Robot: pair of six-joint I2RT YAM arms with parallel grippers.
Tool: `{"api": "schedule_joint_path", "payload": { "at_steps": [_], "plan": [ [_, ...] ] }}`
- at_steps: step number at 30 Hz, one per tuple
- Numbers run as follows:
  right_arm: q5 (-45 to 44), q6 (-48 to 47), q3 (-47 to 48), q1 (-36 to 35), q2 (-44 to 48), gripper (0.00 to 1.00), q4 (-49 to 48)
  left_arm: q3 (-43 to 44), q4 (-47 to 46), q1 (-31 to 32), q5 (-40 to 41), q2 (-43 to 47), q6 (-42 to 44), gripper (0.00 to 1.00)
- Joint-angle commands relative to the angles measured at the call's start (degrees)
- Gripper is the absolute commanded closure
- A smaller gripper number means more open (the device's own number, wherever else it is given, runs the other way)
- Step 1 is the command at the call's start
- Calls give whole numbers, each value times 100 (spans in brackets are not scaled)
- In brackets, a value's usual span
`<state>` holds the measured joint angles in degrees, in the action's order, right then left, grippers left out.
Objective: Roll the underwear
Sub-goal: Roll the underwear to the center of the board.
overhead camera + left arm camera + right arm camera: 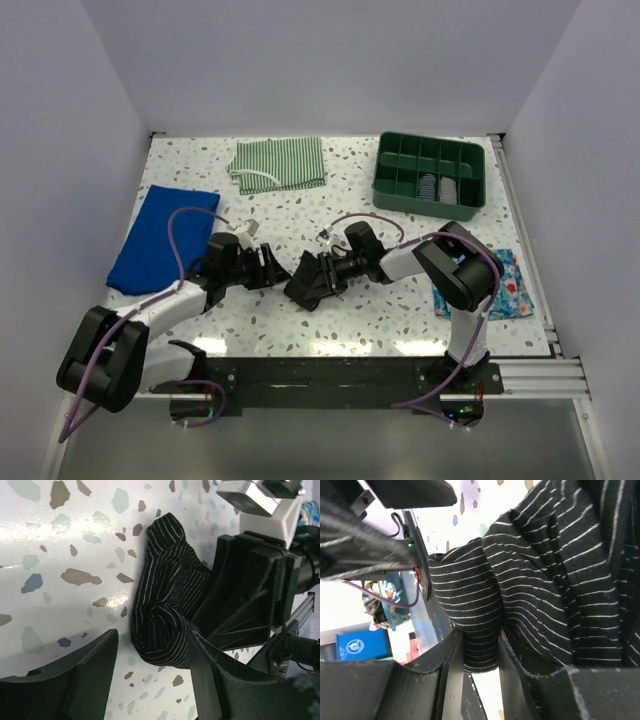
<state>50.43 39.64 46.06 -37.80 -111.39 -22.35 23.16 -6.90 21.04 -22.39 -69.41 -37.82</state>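
The underwear (pixel 165 605) is black fabric with thin white stripes, bunched into a loose roll on the speckled table between my two grippers. My left gripper (pixel 152 636) is open, its fingers on either side of the roll's near end, the right finger touching the cloth. My right gripper (pixel 480 641) is shut on a fold of the underwear (pixel 560 570) from the opposite side. In the top view the left gripper (pixel 272 270) and right gripper (pixel 312 280) meet at the table's middle, and the cloth is mostly in plain view between them.
A green-and-white striped cloth (pixel 278 163) lies at the back. A blue cloth (pixel 160 238) lies at the left. A green divided tray (pixel 400 190) holding rolled items stands at the back right. A blue floral cloth (pixel 512 285) lies at the right edge.
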Motion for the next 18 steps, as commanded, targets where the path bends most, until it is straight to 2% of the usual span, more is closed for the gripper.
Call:
{"api": "schedule_joint_path", "payload": {
  "at_steps": [1,6,18],
  "plan": [
    [-842,-545,-63,36,-453,100,1760,-197,-987,-30,-582,94,109,37],
    [-974,-676,192,45,-550,100,2173,-303,-1130,-30,-872,-178,205,35],
    [-1106,-1019,561,71,-673,100,2780,-637,-1919,-30,-837,-828,109,35]
  ]
}}
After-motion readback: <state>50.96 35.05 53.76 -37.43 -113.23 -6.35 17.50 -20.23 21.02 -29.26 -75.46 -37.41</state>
